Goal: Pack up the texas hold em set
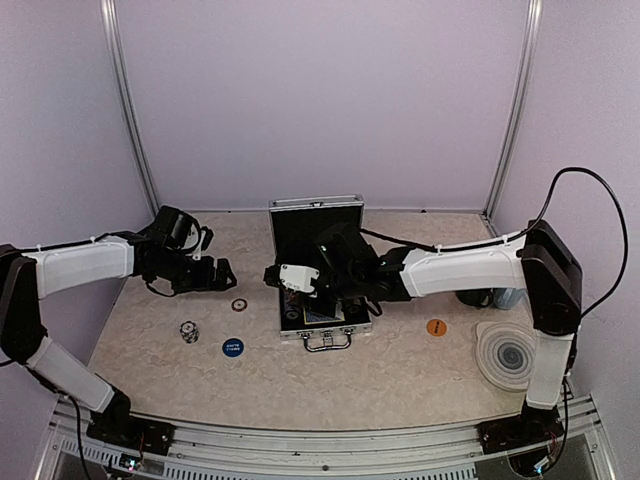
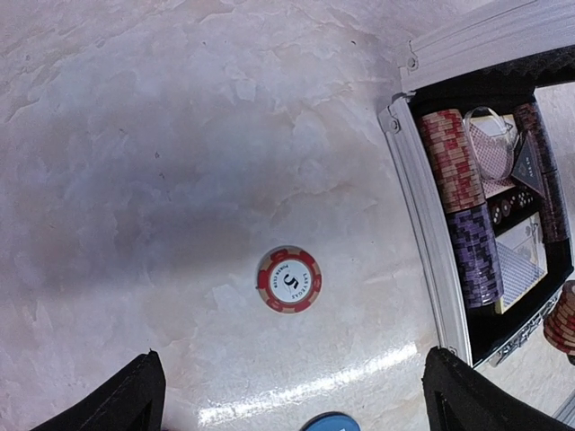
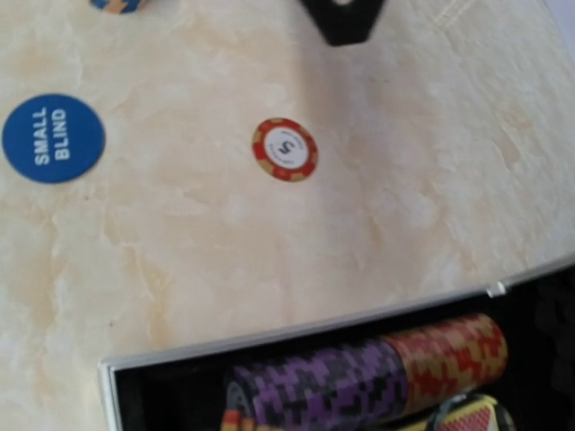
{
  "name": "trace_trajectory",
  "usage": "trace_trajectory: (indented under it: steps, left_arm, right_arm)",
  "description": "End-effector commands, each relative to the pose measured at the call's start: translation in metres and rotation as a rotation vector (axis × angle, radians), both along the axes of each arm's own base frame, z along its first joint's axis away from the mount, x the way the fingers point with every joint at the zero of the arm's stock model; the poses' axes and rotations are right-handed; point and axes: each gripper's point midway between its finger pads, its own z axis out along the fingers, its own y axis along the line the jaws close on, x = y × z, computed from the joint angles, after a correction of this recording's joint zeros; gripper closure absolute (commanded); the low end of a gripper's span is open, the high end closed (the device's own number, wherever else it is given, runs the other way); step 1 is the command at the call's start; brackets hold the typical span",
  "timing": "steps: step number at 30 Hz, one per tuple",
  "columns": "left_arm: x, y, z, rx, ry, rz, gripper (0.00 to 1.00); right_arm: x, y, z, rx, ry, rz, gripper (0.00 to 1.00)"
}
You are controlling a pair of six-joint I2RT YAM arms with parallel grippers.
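The silver case (image 1: 343, 207) stands open mid-table, black inside. Rows of red chips (image 2: 454, 160) and purple chips (image 2: 476, 256) lie along its left side, with card decks (image 2: 524, 260) beside them. A lone red chip (image 2: 288, 279) lies on the table left of the case. My left gripper (image 2: 296, 409) hovers open just above it, its fingers (image 2: 126, 400) wide apart. My right gripper (image 1: 292, 298) hangs low over the case's front left; its fingers do not show. A small raised stack of red chips (image 2: 563, 319) shows at the case's front edge.
A blue "small blind" button (image 3: 52, 138) lies near the lone chip. A small patterned round piece (image 1: 188, 330) sits further left. An orange button (image 1: 436, 327) lies right of the case, a grey ringed coaster (image 1: 508, 352) at the far right, and mugs (image 1: 503, 298) behind the right arm.
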Motion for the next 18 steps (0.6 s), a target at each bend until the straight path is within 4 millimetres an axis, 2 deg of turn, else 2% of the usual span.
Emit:
trace_trajectory:
  steps: [1, 10, 18]
  left_arm:
    - [0.003, -0.002, 0.000, -0.022, -0.016, -0.004, 0.01]
    - [0.003, -0.001, -0.002, -0.017, -0.014, -0.002, 0.01]
    - [0.002, -0.002, -0.004, -0.018, -0.005, -0.004, 0.01]
  right_arm:
    - [-0.001, 0.016, 0.002, -0.024, -0.076, 0.046, 1.00]
    - [-0.009, 0.021, -0.031, -0.115, -0.066, 0.084, 1.00]
    - [-0.006, 0.019, -0.050, -0.161, -0.066, 0.069, 1.00]
